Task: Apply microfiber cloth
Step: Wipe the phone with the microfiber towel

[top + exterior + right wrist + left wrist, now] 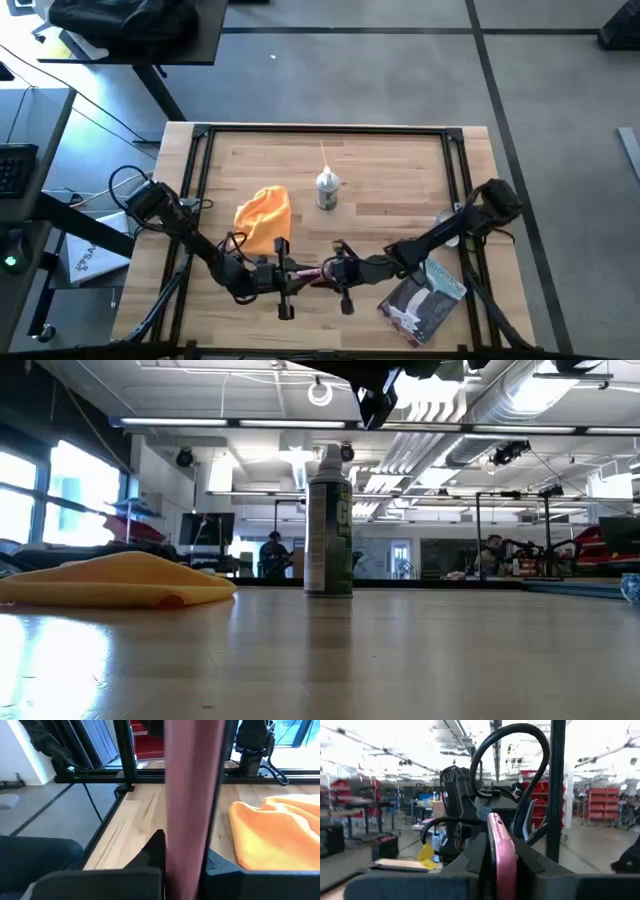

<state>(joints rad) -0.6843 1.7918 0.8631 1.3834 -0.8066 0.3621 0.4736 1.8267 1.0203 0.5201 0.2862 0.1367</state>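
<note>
Wooden planking of the table (pixel 400 165) is being lit from a bright workshop hall behind it, and both arms are being held low over its near edge. Between them a pink-edged phone (pixel 312 277) is being gripped from both ends. The left gripper (pixel 283 272) is being kept closed on one end of the phone, whose pink rim (pixel 497 855) is being seen edge-on between its dark fingers (pixel 470 862). The right gripper (pixel 338 270) is being kept closed on the other end, where the same pink edge (pixel 192 795) is being shown running straight up from its jaws.

Outward from there, the microfiber cloth (pixel 264 217) is being left lying in a loose orange heap on the table, just beyond the left gripper and apart from both; it is also being seen beside the phone in the right wrist view (pixel 280 832) and at the left in the low view (pixel 120 582). A spray can (pixel 327 190) is being left standing upright near the middle, and a printed packet (pixel 425 296) is lying by the right arm.

By judgement, the cloth is not yet being applied. For that to be done well, one gripper should be freed while the other keeps the phone firmly pinched and level; the cloth should be taken by a raised fold, not pressed flat against the wood, and the can should be avoided in the reach.
</note>
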